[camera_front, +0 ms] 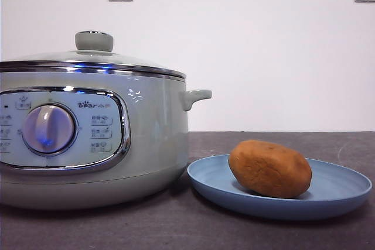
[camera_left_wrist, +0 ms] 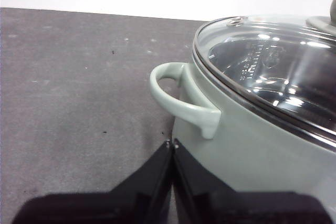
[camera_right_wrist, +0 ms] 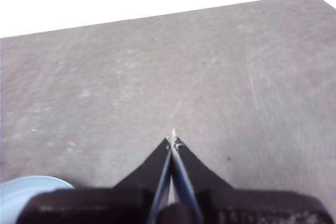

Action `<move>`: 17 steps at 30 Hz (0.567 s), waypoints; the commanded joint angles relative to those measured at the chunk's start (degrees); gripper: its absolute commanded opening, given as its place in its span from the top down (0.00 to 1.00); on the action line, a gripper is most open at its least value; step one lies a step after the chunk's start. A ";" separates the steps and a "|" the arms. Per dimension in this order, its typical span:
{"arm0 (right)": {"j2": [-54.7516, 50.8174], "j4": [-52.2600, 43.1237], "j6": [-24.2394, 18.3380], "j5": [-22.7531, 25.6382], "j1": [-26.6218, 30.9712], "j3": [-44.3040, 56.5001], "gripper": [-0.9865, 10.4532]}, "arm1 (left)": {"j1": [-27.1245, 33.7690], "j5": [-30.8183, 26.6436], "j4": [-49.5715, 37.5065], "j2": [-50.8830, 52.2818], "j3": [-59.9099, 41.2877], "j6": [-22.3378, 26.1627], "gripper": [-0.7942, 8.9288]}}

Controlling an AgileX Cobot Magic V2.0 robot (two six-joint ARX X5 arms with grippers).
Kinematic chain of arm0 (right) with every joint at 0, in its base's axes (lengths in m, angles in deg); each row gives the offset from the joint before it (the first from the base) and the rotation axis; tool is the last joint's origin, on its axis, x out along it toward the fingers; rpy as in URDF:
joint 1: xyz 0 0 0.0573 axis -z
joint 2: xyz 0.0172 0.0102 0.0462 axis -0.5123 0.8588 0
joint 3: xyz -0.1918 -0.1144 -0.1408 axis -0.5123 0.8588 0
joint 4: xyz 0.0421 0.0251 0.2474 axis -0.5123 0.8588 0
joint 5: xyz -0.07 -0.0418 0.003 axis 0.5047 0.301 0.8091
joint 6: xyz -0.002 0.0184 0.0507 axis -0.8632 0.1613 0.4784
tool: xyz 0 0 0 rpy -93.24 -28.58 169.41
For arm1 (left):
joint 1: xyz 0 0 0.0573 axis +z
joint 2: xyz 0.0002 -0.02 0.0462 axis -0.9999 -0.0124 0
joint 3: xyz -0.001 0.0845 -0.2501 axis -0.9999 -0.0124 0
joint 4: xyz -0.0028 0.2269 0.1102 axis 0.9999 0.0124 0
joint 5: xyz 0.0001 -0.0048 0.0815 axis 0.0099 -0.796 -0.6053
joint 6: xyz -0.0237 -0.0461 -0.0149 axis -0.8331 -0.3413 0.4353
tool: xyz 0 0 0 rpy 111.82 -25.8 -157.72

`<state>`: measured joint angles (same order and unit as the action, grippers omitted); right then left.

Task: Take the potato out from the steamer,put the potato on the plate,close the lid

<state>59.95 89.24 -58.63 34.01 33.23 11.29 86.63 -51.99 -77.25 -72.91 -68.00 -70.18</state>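
Dark grey tabletop (camera_front: 176,226) bore the lidded grey-green steamer (camera_front: 88,139) and orange-brown potato (camera_front: 270,168) on the light-blue plate (camera_front: 340,194), so both left gripper (camera_left_wrist: 172,143) and right gripper (camera_right_wrist: 172,139) stayed pinched closed, empty.

Both arms end in matte black. The left end effector (camera_left_wrist: 171,144) shows two wedge-shaped jaws tapering from a broad black base to pale, worn-looking tips. The right end effector (camera_right_wrist: 173,139) looks the same, with bluish inner faces.
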 commanded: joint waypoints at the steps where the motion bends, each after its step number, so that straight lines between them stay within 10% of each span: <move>1: -3.34 -4.70 1.42 -0.07 0.57 7.58 0.91 | 0.13 -0.26 -0.15 0.24 -0.79 -0.11 0.92; 17: -18.91 -5.90 4.39 -0.07 0.59 20.46 0.91 | 0.13 -0.26 -0.15 0.24 -0.79 -0.11 0.92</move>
<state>41.50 83.64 -54.80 34.01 33.80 30.92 86.63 -51.96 -77.25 -72.91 -68.00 -70.18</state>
